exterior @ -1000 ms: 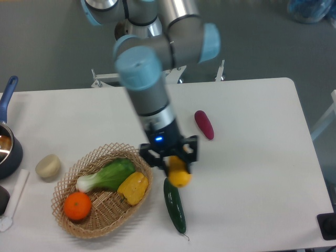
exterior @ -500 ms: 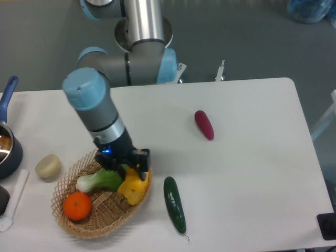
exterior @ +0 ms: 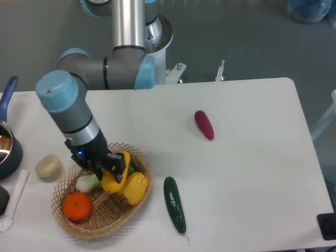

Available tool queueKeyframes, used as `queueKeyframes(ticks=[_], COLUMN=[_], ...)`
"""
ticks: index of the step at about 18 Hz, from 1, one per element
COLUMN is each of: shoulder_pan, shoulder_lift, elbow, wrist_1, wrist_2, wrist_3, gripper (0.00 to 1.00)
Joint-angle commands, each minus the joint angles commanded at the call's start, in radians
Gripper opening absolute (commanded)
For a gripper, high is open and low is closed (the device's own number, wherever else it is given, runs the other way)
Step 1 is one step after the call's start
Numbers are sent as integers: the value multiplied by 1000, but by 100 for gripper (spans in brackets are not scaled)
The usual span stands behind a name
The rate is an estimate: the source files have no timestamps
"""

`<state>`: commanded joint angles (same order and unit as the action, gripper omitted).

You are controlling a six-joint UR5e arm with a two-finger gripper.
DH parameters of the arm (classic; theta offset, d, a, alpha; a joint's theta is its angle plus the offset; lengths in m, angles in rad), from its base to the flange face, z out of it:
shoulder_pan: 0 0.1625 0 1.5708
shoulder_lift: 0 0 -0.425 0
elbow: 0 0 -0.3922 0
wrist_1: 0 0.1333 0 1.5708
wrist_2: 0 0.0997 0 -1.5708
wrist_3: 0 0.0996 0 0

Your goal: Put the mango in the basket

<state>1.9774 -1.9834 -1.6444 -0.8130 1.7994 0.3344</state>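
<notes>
1. The gripper (exterior: 113, 170) is pinching the mango (exterior: 113, 178) between its two fingers; the fruit hangs partly below the fingertips
2. The mango is over the inside of the basket (exterior: 140, 158), above the leafy green vegetable (exterior: 90, 181) and just beside the yellow pepper (exterior: 134, 188). Whether it already touches the contents cannot be told from this view
3. Other items relative to the basket: an orange (exterior: 76, 205) lies in its near-left part; a cucumber (exterior: 174, 203) lies on the table (exterior: 252, 173) just to its right; a purple sweet potato (exterior: 203, 124) lies well apart on the far right; a pale potato (exterior: 48, 165) lies just to its left; a pot (exterior: 7, 147) stands further left at the frame edge
4. Step in hand, as a judgement: lower and release. Descend slowly until the mango rests on the contents, then open the fingers fully and lift straight up
5. Keep the fingers away from the wicker rim and avoid pressing the fruit into the pepper, since a smooth oval fruit is likely to roll once freed
6. Change from half a second ago: the gripper has moved left, from the right rim of the basket to a point over its middle, carrying the mango with it. One second ago it held the mango outside the basket, above the top end of the cucumber
</notes>
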Motion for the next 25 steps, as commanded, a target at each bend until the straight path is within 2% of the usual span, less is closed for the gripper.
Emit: queueKeyframes(ticks=[4, 11, 13, 14, 15, 16, 22, 25], shoulder_pan=[-25, -29, -29, -29, -31, -32, -29, 3], shoulder_lift=[0, -18, -23, -23, -23, -22, 60, 83], elbow=[-12, -15, -20, -20, -20, -18, -8, 15], wrist_1=[0, 2, 2, 2, 2, 2, -6, -11], wrist_2=[2, 2, 2, 2, 2, 0, -15, -18], wrist_3=[-2, 3, 5, 6, 9, 11, 12, 20], gripper=[46, 61, 62, 67, 80, 98, 100, 100])
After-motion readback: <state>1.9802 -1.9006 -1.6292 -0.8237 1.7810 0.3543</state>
